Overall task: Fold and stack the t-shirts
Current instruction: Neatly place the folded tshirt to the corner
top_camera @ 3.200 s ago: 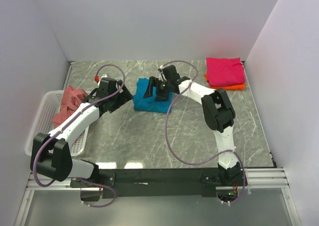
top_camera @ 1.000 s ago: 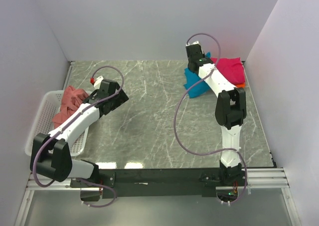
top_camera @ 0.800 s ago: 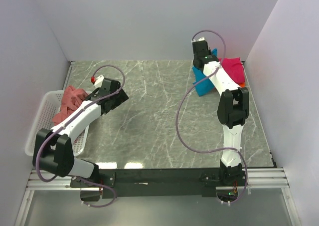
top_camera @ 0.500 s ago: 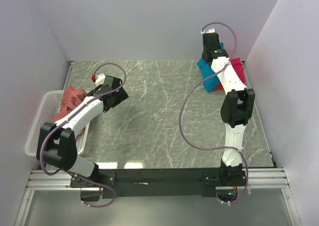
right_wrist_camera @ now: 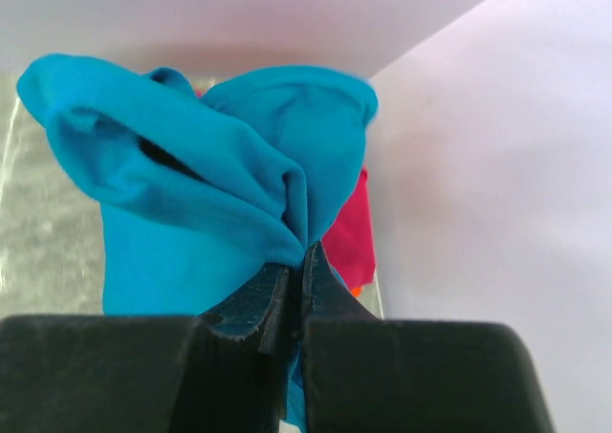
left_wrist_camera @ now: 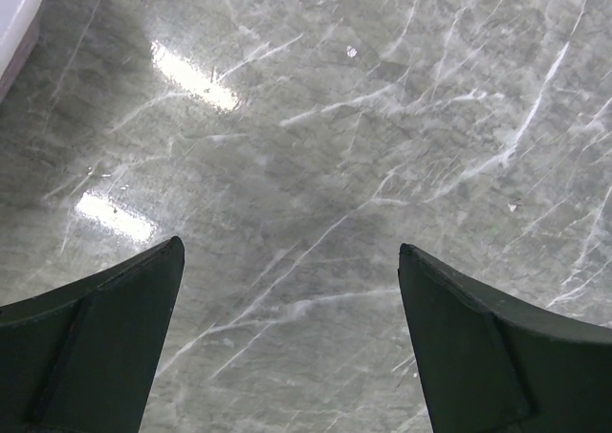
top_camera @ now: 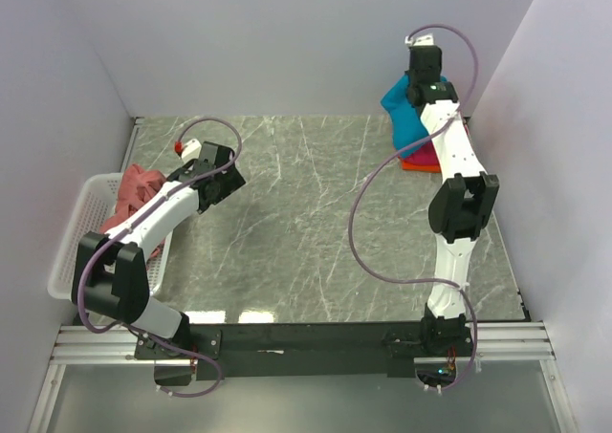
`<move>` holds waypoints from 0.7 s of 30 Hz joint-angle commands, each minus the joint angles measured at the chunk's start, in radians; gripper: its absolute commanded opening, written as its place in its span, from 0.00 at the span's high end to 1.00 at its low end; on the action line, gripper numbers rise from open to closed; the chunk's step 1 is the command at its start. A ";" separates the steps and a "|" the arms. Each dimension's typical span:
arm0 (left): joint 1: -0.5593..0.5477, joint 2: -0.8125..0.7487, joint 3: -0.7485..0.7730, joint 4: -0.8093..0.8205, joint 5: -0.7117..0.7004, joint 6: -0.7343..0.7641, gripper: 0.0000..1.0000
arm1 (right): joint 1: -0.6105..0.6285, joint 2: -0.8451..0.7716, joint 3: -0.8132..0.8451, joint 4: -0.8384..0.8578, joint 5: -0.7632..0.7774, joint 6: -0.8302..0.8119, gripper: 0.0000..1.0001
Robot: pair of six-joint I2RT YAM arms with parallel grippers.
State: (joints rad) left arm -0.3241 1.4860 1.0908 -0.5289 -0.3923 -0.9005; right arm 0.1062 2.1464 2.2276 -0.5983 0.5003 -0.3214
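Note:
My right gripper (right_wrist_camera: pixel 304 256) is shut on the teal-blue t-shirt (right_wrist_camera: pixel 206 180), which hangs bunched from the jaws in the air at the back right corner (top_camera: pixel 404 103). Below and behind it lie the magenta t-shirt (right_wrist_camera: pixel 349 227) and a sliver of the orange one (top_camera: pixel 421 165), mostly hidden by the arm and the blue cloth. The salmon-pink t-shirt (top_camera: pixel 134 196) lies crumpled in the white basket (top_camera: pixel 84 230) at the left. My left gripper (left_wrist_camera: pixel 287 270) stands open above bare marble with nothing between its fingers, just right of the basket (top_camera: pixel 222 170).
The white basket's corner (left_wrist_camera: pixel 14 12) shows at the upper left of the left wrist view. White walls close in the table at the back and on both sides. The right arm (top_camera: pixel 449 156) stretches along the right side toward the back corner.
The right arm has carried the teal-blue t-shirt from the table's middle up and right to the back corner above the stack. The left gripper has drawn slightly back toward the basket.

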 commanded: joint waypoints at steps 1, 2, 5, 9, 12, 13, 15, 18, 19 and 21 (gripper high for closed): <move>0.003 0.006 0.053 -0.008 -0.031 -0.011 0.01 | -0.063 0.010 0.073 0.040 -0.045 0.057 1.00; 0.003 0.010 0.055 -0.006 -0.031 -0.011 0.00 | -0.074 0.023 0.072 0.038 -0.055 0.076 1.00; 0.003 0.029 0.069 -0.014 -0.030 -0.011 0.00 | -0.102 0.055 0.064 0.038 -0.117 0.097 1.00; 0.003 0.052 0.084 -0.017 -0.023 -0.006 0.01 | -0.152 0.110 0.053 0.044 -0.174 0.114 1.00; 0.002 0.063 0.090 -0.019 -0.019 -0.006 0.01 | -0.184 0.165 0.076 0.066 -0.189 0.131 1.00; 0.003 0.065 0.092 -0.019 -0.019 -0.006 0.00 | -0.192 0.185 0.090 0.074 -0.190 0.140 1.00; 0.003 0.074 0.093 -0.016 -0.017 -0.006 0.01 | -0.215 0.199 0.084 0.126 -0.203 0.143 1.00; 0.003 0.085 0.098 -0.017 -0.010 -0.006 0.01 | -0.237 0.234 0.086 0.188 -0.178 0.148 1.00; 0.003 0.088 0.100 -0.019 -0.011 -0.008 0.01 | -0.240 0.250 0.084 0.207 -0.169 0.145 1.00; 0.003 0.095 0.104 -0.022 -0.011 -0.008 0.01 | -0.250 0.263 0.079 0.262 -0.143 0.140 0.98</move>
State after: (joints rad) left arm -0.3241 1.5761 1.1488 -0.5472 -0.3977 -0.9039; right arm -0.1284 2.4107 2.2593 -0.4896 0.3229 -0.1978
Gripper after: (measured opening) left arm 0.994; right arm 0.039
